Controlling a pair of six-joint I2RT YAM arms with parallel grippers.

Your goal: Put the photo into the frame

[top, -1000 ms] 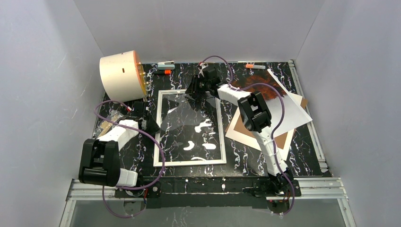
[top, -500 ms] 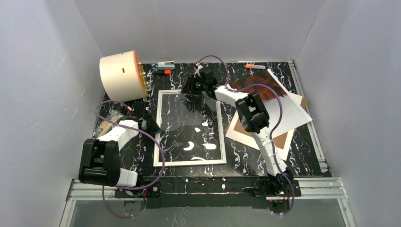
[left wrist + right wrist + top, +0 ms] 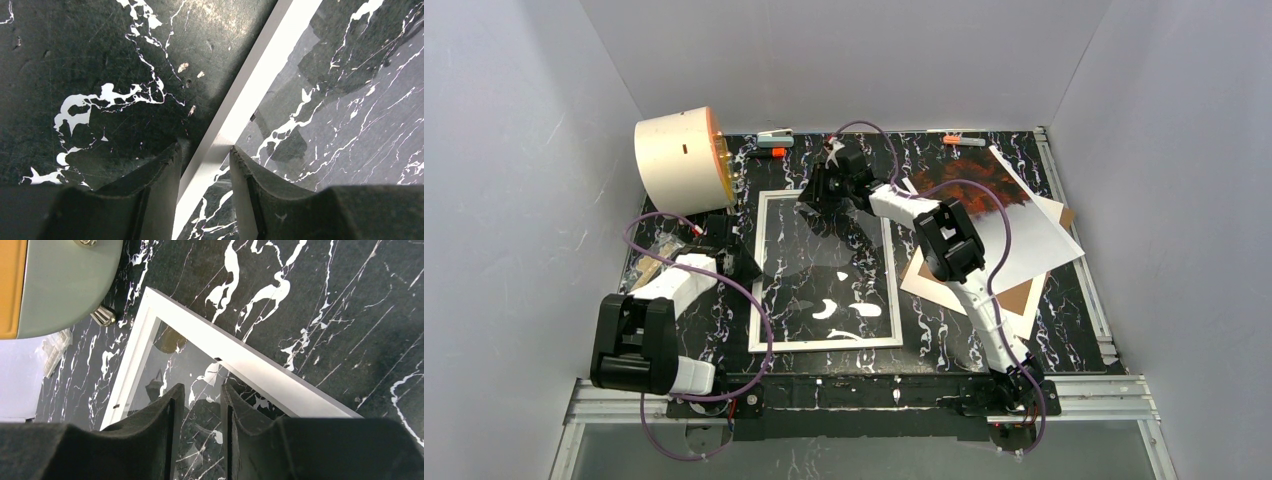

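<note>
The white frame (image 3: pixel 824 343) lies flat on the black marble table with its glass facing up. My left gripper (image 3: pixel 744 262) is at its left rail. In the left wrist view that gripper (image 3: pixel 205 150) is shut across the white rail (image 3: pixel 270 65), one finger outside it and one on the glass side. My right gripper (image 3: pixel 810 204) hovers over the frame's top left part. In its own view it (image 3: pixel 202 387) stands open over the glass, nothing between the fingers, next to the top rail (image 3: pixel 260 370). The photo (image 3: pixel 1027 232), red-orange and grey-white, lies tilted at the right.
Under the photo lie a white mat (image 3: pixel 1056 213) and a brown board (image 3: pixel 1024 297). A cream drum with an orange lid (image 3: pixel 679 160) lies at the back left, close to the frame's corner. Small clips (image 3: pixel 774 135) sit along the back edge. A clear packet (image 3: pixel 652 256) lies at the left.
My right gripper has slid left along the frame's top edge, from about its middle towards the top left corner. The left gripper stays at the left rail.
</note>
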